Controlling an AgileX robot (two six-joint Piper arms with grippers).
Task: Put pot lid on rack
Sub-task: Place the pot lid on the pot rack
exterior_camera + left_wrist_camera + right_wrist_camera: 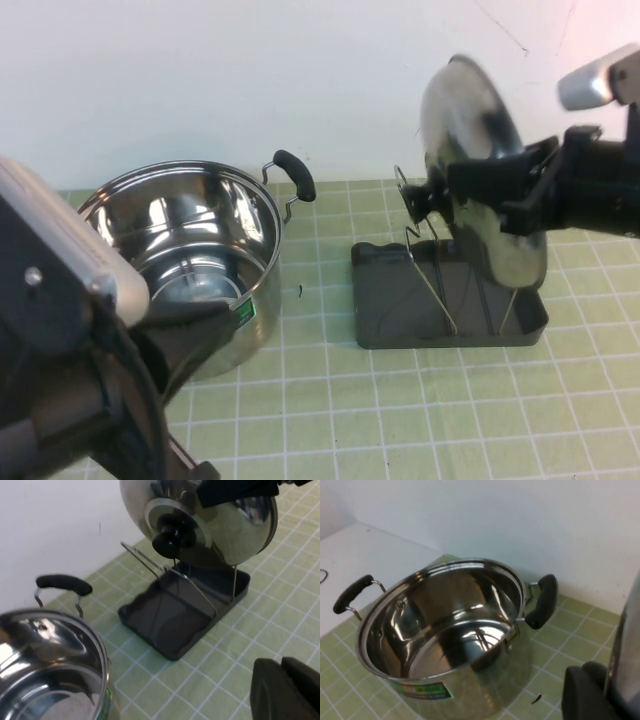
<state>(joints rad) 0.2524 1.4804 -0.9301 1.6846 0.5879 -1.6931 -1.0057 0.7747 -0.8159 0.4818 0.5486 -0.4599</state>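
The pot lid [470, 110], shiny steel with a black knob [420, 202], stands on edge over the right part of the rack [395, 300]. Its knob faces the pot. My right gripper [478, 190] comes in from the right and is shut on the lid's rim. The lid's lower rim is still above the silver wire loops [430, 270]. The left wrist view shows the lid [225, 535] above the rack [165, 615]. My left gripper [280, 667] is shut and empty, high over the front left of the table.
The open steel pot [180, 250] with black handles [295, 175] stands left of the rack and fills the right wrist view [445, 630]. My left arm [60, 330] covers the front left corner. A green checked mat [400, 420] lies under everything, with a white wall behind.
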